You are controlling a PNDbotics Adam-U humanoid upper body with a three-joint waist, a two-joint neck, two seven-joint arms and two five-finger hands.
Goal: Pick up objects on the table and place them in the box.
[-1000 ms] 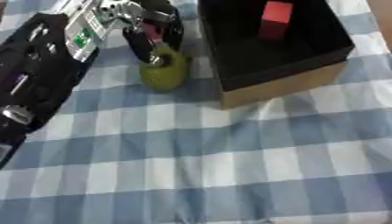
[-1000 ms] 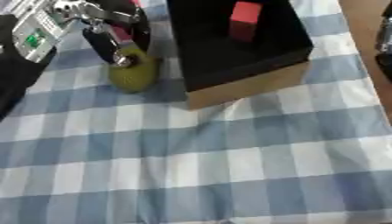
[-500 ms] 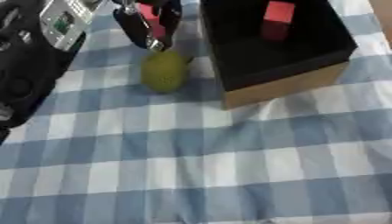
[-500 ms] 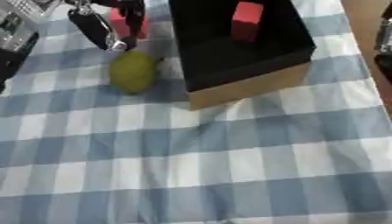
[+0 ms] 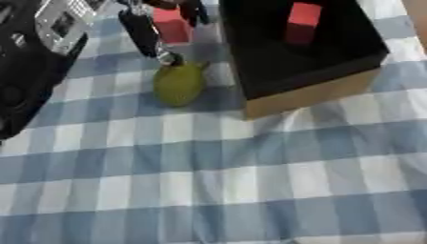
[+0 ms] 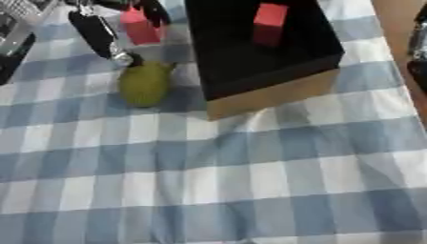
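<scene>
Left hand (image 5: 158,28), fingers spread, hovers at upper left above the green pear (image 5: 177,84) lying on the checked tabletop (image 5: 208,181) beside the box (image 5: 309,90) (1 red block (image 5: 302,15) already inside). Smooth, rounded, probably light; grasp its belly.

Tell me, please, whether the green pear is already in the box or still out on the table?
Out. The green pear lies on the checked cloth left of the box; inside sits only a red block.
</scene>
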